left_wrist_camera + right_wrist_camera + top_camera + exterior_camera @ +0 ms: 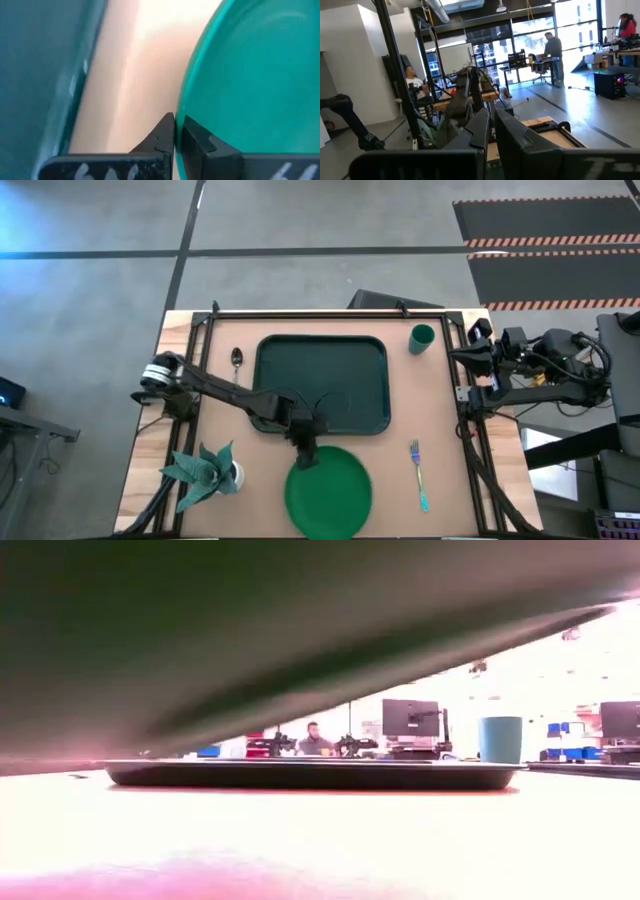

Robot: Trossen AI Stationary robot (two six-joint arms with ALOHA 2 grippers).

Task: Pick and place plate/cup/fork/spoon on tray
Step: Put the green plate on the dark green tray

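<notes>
The left hand (304,452) is clamped on the plate (330,492) rim, on the edge nearest the tray (321,383). A thin strip of bare bench (440,420) lies between plate and tray. The right hand (468,356) waits over the table's right edge, fingers together.

Left gripper (304,453) fingers pinched; right gripper (474,351) parked, closed.

On the table (440,490): one tray (321,383), one plate (330,492), one cup (422,338), one fork (418,473), one spoon (237,361) and one potted plant (206,472). Two arms, one gripper each: left gripper (305,453), right gripper (478,345).
</notes>
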